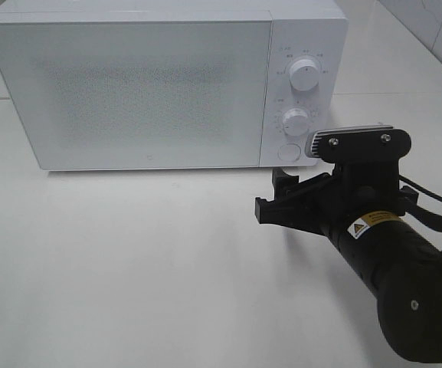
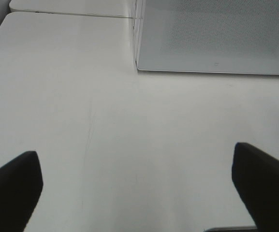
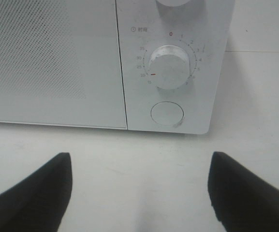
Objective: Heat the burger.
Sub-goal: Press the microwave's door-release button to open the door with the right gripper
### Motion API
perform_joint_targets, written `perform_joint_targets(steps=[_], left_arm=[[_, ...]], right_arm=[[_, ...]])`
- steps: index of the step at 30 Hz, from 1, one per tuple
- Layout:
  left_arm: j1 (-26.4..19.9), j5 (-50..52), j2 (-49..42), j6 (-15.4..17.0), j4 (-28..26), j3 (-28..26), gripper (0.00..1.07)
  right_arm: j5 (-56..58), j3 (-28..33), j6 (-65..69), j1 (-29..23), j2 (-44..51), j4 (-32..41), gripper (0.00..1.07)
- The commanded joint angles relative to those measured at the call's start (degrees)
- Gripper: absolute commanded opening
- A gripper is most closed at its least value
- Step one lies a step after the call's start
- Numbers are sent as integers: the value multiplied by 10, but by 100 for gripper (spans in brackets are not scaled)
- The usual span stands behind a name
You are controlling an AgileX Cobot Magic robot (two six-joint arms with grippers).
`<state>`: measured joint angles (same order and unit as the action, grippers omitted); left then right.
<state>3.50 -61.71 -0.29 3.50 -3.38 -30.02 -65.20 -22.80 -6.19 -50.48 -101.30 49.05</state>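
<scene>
White tabletop lay beneath, pale wall, possibly tiled, beyond, one white microwave stood just ahead of the right gripper, door shut, two dials, one round button, left gripper and right both spread, empty, burger unseen in any view.

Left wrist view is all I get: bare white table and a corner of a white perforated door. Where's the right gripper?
Observer: The right gripper hovers open over the white table, facing the white box-shaped microwave at its control panel.
Operator: What's straight ahead of it?
Observer: A round white push button at the panel's bottom.
Operator: And the timer?
Observer: The silver round timer knob has its red mark near 20.
</scene>
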Motion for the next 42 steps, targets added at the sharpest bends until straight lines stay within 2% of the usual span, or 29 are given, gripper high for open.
perform_joint_targets(steps=[1,5,7,10,12,13,14,15,16,18,19,20,23,26,28,32,42], left_arm=[[-1,5,-3,-1,-5,3,100],[-1,5,-3,-1,-5,3,100],[-1,5,-3,-1,-5,3,100],[-1,5,-3,-1,-5,3,100],[-1,5,-3,-1,-5,3,100],[-1,5,-3,-1,-5,3,100],[-1,5,-3,-1,-5,3,100],[-1,5,-3,-1,-5,3,100],[-1,5,-3,-1,-5,3,100],[-1,5,-3,-1,-5,3,100],[-1,5,-3,-1,-5,3,100],[-1,5,-3,-1,-5,3,100],[-1,5,-3,-1,-5,3,100],[-1,5,-3,-1,-5,3,100],[-1,5,-3,-1,-5,3,100],[-1,5,-3,-1,-5,3,100],[-1,5,-3,-1,-5,3,100]], right_arm=[[2,-5,90,-3,1,2,75],[2,-5,182,-3,1,2,71],[2,-4,329,-3,1,1,62],[2,-4,370,-3,1,1,58],[3,-4,521,-3,1,-1,44],[3,-4,521,-3,1,-1,44],[3,-4,560,-3,1,-1,40],[3,-4,625,-3,1,-1,31],[3,-4,625,-3,1,-1,31],[3,-4,706,-3,1,-1,20],[3,-4,706,-3,1,-1,20],[3,-4,744,-3,1,-1,15],[3,-4,776,-3,1,0,9],[3,-4,782,-3,1,2,7],[3,-10,788,-2,-1,16,0],[2,-26,790,1,-15,19,0],[10,-84,830,61,-78,-21,0]])
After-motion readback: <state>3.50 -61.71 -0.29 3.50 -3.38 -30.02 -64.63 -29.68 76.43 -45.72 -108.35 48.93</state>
